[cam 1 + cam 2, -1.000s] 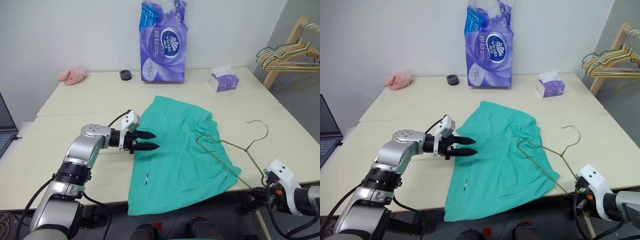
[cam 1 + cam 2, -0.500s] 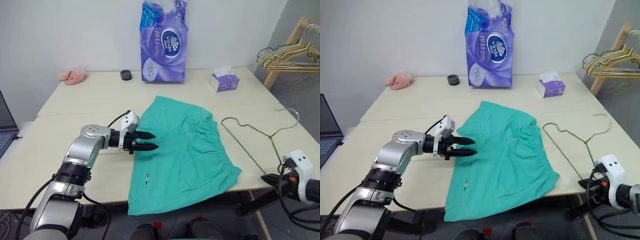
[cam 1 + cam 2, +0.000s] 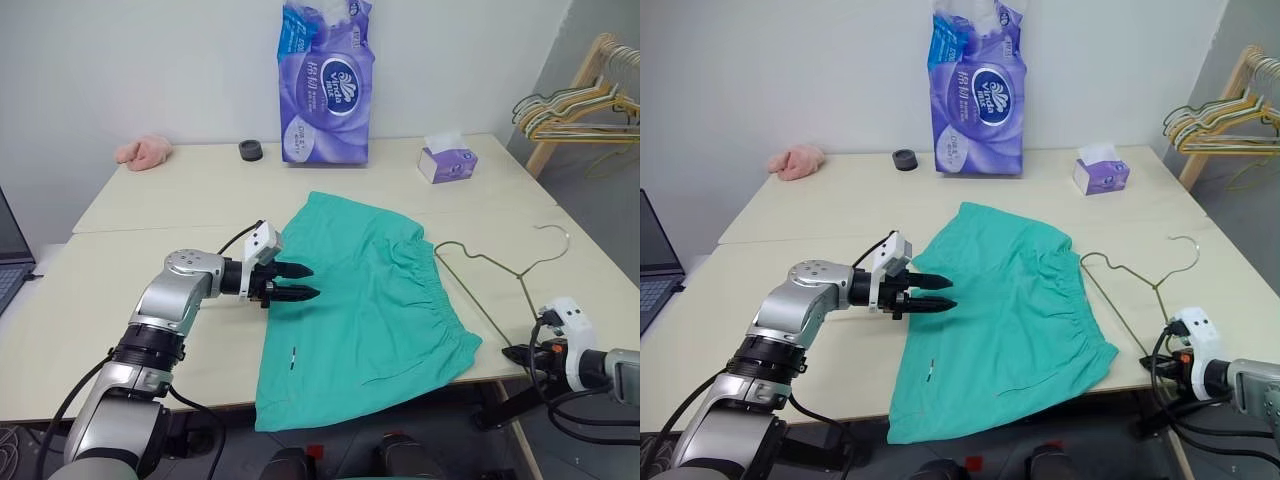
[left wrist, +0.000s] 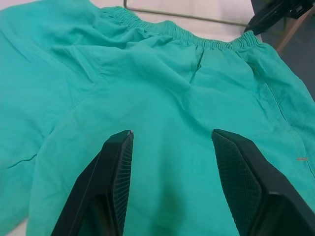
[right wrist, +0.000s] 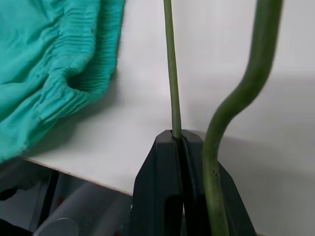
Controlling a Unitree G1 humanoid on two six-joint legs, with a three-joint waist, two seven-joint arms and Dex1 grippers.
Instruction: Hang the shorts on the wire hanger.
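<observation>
The teal-green shorts (image 3: 360,300) lie flat on the table, with one leg hanging over the front edge. My left gripper (image 3: 305,282) hovers open just above their left side, with only cloth below the fingers (image 4: 118,177). The wire hanger (image 3: 516,272) lies to the right of the shorts, its far corner close to the gathered waistband (image 4: 206,42). My right gripper (image 3: 515,353) is at the table's front right edge, shut on the hanger's wire (image 5: 170,73) near its near corner.
A purple tissue pack (image 3: 325,80), a small tissue box (image 3: 447,160), a black round object (image 3: 252,150) and a pink cloth lump (image 3: 145,150) stand along the back. A rack of hangers (image 3: 575,105) is at the right. A laptop (image 3: 10,260) is at the left edge.
The right gripper has pulled the wire hanger off the shorts' waistband to the right; it now lies beside them. The left gripper has not moved.
</observation>
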